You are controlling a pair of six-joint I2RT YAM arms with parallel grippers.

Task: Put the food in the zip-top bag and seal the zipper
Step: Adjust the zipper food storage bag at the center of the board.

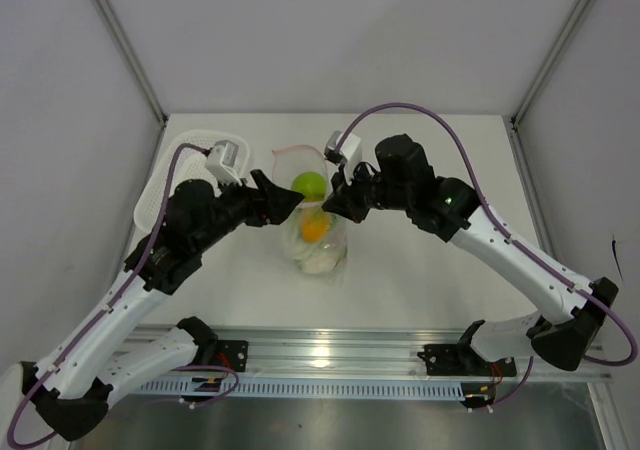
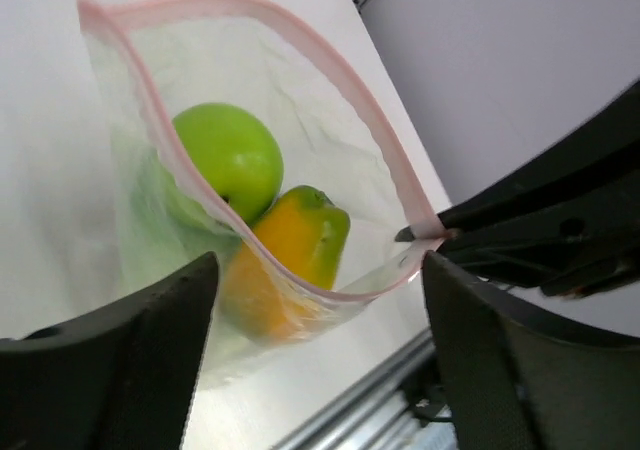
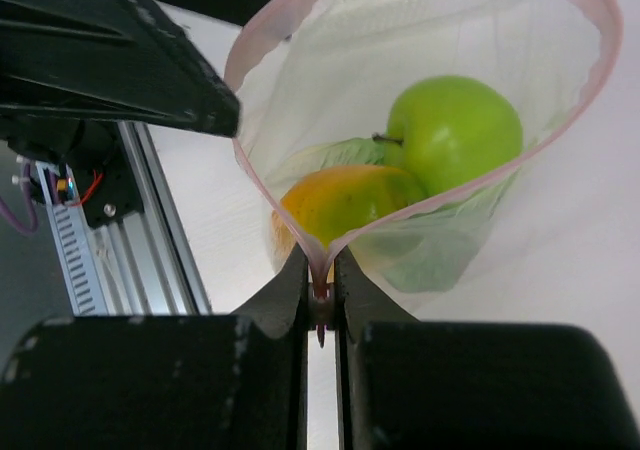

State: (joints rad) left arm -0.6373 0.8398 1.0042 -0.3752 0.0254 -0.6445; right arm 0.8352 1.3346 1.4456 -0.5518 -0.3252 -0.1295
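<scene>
The bag (image 2: 300, 100) hangs from the right gripper between the two arms, its mouth gaping wide and its pink zipper (image 2: 165, 3) unsealed, curving in an open loop. Inside it sit the apple (image 2: 228, 160) and, touching it on the side nearer the arm bases, the mango (image 2: 290, 260). From above, the cabbage (image 1: 315, 260) shows pale at the bag's closed end, nearest the bases. The right gripper (image 3: 320, 270) has its fingers pressed together on the zipper at one corner of the mouth, so the strip runs up out of the pinch in two diverging lines (a narrow V in the right wrist view). The left gripper (image 2: 318, 270) is spread wide and grips nothing. It hangs at the bag's opposite side with its two dark fingers (image 2: 130, 370) flanking the near lip of the mouth, and whether either pad touches the plastic cannot be told. From the left wrist, the tip of the right gripper shows at the far corner of the mouth, clamped where the pink strip ends. The white mesh basket (image 1: 180, 170) sits at the table's far left, partly hidden behind the left arm and well apart from the bag.
</scene>
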